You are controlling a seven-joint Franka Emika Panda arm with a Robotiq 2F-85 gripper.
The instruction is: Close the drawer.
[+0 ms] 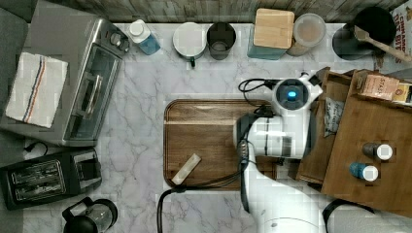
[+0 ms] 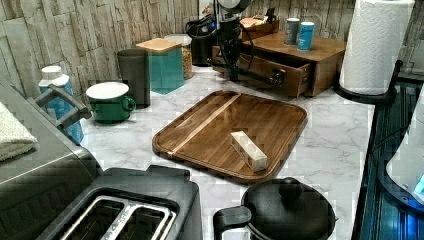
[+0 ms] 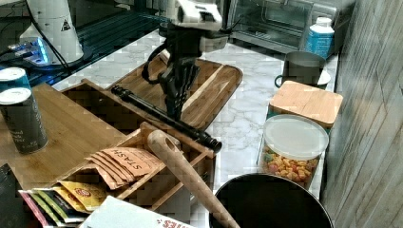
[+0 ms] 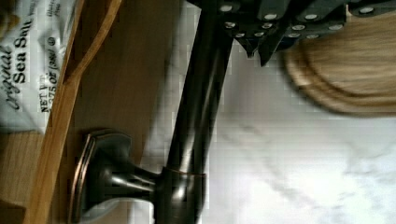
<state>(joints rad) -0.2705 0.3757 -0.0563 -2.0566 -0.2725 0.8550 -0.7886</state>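
The drawer (image 1: 323, 160) stands pulled out of the wooden cabinet toward the cutting board, with a white sea-salt packet (image 1: 333, 116) lying inside. Its front panel (image 2: 265, 70) carries a long dark bar handle (image 3: 161, 116). My gripper (image 3: 176, 111) points straight down onto the middle of that bar, on the side away from the drawer. In the wrist view the handle (image 4: 196, 107) runs alongside the gripper (image 4: 259, 51), whose fingers are shut together and rest against the bar's outer side, with nothing held between them.
A cutting board (image 1: 209, 141) with a pale block (image 1: 186, 169) lies just in front of the drawer. Two bottles (image 1: 376, 151) stand on the cabinet top. Jars and mugs line the back wall. A paper towel roll (image 2: 375, 45) stands beside the cabinet.
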